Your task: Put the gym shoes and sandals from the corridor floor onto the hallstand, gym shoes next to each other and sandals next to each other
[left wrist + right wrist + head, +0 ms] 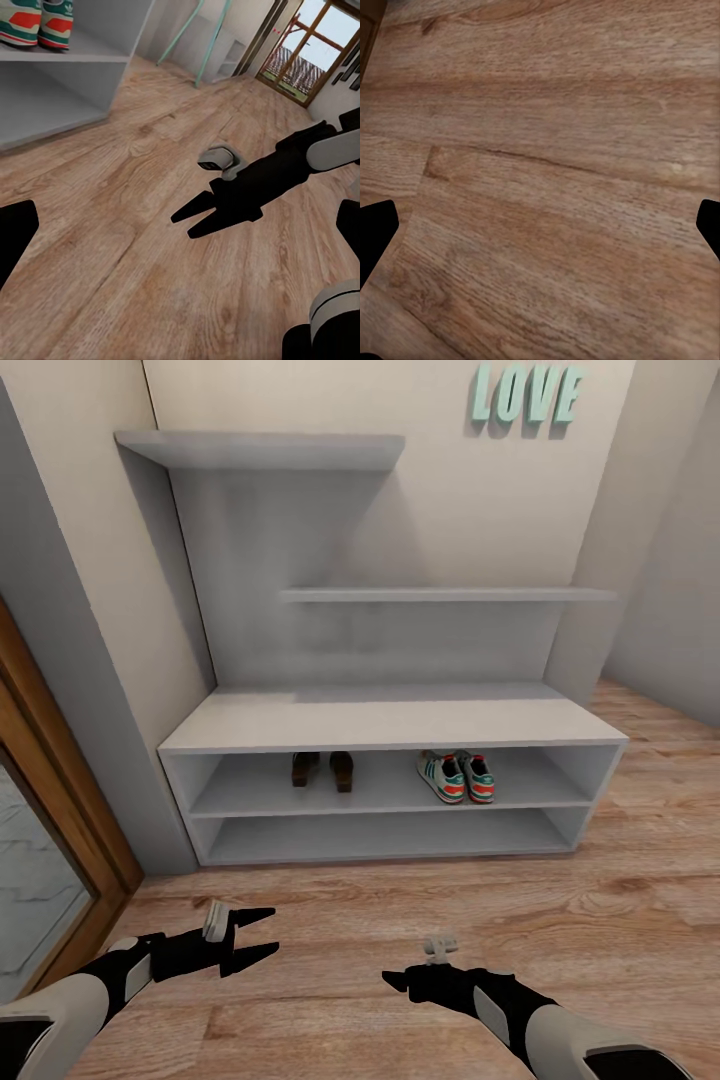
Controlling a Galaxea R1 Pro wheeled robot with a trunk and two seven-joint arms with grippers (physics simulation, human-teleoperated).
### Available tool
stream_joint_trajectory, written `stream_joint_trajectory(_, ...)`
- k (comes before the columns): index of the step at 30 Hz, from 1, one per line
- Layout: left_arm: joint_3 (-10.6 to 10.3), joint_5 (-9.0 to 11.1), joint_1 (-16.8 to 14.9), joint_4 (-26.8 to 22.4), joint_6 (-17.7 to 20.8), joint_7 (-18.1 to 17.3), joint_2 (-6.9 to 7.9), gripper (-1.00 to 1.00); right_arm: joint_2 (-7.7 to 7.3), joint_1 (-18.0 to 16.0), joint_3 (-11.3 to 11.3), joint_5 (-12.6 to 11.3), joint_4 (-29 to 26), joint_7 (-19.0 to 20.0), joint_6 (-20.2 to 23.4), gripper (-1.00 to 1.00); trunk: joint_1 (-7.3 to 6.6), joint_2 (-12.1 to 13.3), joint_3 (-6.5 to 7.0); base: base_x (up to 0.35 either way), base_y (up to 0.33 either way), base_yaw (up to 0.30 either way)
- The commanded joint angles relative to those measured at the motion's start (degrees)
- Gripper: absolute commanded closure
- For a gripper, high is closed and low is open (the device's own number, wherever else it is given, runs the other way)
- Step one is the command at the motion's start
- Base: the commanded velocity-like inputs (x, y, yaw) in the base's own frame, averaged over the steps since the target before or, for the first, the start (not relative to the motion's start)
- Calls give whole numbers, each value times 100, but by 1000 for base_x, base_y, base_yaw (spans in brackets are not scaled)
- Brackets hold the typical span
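Sneakers (456,776) and sandals (323,770) sit paired on the rack's (390,722) upper shelf; left tool (262,933) gapes empty, right tool's (392,979) jaws unclear, above the floor (600,900).

Well beyond my grippers I read only mint letters "LOVE" (526,395) on the wall (450,490) (raised, all capitals).

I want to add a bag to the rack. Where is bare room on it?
The bench top is bare. The lower shelf is bare. On the upper shelf, free patches lie between sandals and sneakers, and at both ends. Both wall shelves are bare.
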Motion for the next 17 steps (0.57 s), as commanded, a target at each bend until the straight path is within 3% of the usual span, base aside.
stream_joint_trajectory(1,-24,32,-3,2,-41,-10,1,-100,-1,-2,40,-60,-3,13,23,-100,-1,-2,-5,0,0,0)
stream_joint_trajectory(17,-24,33,-3,2,-41,-15,2,-100,-1,0,40,-61,-3,13,23,-100,-1,-2,-5,0,0,0)
